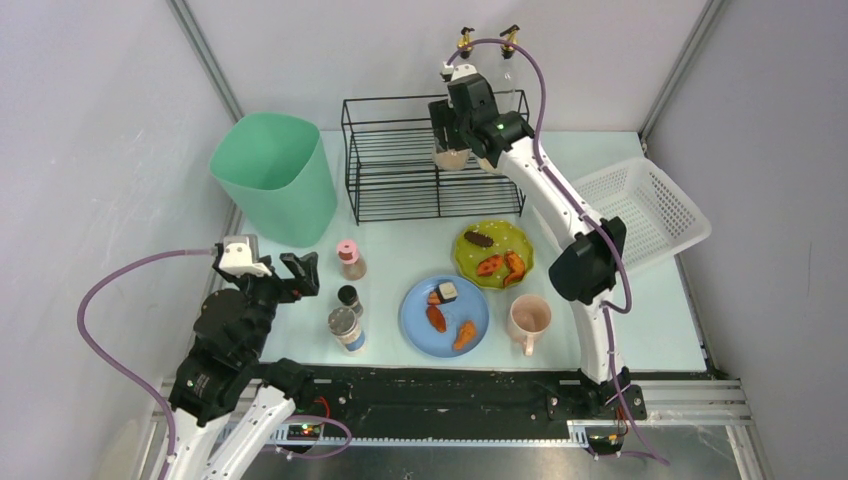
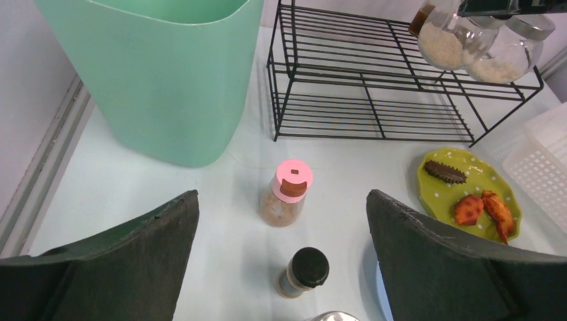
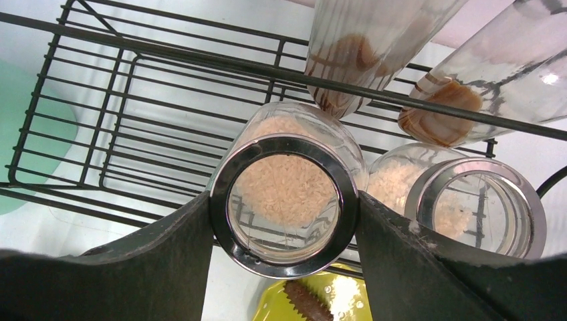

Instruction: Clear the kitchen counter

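Note:
The kitchen counter (image 1: pixel 640 330) carries a pink-lidded shaker (image 1: pixel 350 259), a black-lidded shaker (image 1: pixel 349 299) and a silver-lidded jar (image 1: pixel 346 328). My left gripper (image 1: pixel 290 275) hovers open just left of them; in its wrist view the gripper (image 2: pixel 283 227) frames the pink shaker (image 2: pixel 287 194) and the black one (image 2: pixel 304 272), touching neither. My right gripper (image 1: pixel 462 135) is at the right end of the black wire rack (image 1: pixel 400 170), shut on a glass jar of rice (image 3: pixel 284 194) by its metal-rimmed lid. A second rice jar (image 3: pixel 468 207) stands right beside it.
A mint bin (image 1: pixel 275 175) stands back left. A white slatted basket (image 1: pixel 650 210) lies tilted at the right. A green plate (image 1: pixel 492 228), a blue plate (image 1: pixel 415 320), both with food, and a pink mug (image 1: pixel 528 318) occupy the front middle. Two glass bottles (image 3: pixel 361 40) stand on the rack.

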Controlling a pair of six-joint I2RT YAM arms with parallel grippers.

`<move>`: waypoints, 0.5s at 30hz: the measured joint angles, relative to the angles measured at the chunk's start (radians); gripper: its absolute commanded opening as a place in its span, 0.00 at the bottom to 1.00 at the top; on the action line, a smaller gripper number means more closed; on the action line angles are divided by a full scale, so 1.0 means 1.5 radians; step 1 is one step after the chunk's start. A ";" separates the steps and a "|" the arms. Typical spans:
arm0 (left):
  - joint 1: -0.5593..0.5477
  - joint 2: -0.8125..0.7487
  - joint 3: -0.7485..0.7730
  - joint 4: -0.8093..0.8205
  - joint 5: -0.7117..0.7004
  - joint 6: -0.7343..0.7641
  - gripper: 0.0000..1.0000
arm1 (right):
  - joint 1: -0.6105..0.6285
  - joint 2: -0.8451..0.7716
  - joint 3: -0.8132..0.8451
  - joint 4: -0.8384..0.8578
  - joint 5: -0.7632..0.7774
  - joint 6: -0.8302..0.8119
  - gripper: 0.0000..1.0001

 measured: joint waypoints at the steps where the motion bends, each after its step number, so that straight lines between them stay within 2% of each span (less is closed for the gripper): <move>1: 0.000 0.000 0.000 0.000 0.000 0.000 0.98 | -0.001 0.001 0.000 -0.002 0.000 0.000 0.16; 9: 0.000 0.001 0.000 0.000 0.002 0.000 0.98 | -0.003 0.024 0.001 -0.004 -0.004 -0.001 0.19; 13: 0.000 0.001 0.000 0.000 0.002 0.000 0.98 | -0.003 0.030 0.010 -0.003 -0.006 0.000 0.26; 15: 0.000 0.001 0.000 0.000 0.002 0.000 0.98 | -0.004 0.030 0.010 -0.004 -0.007 0.001 0.34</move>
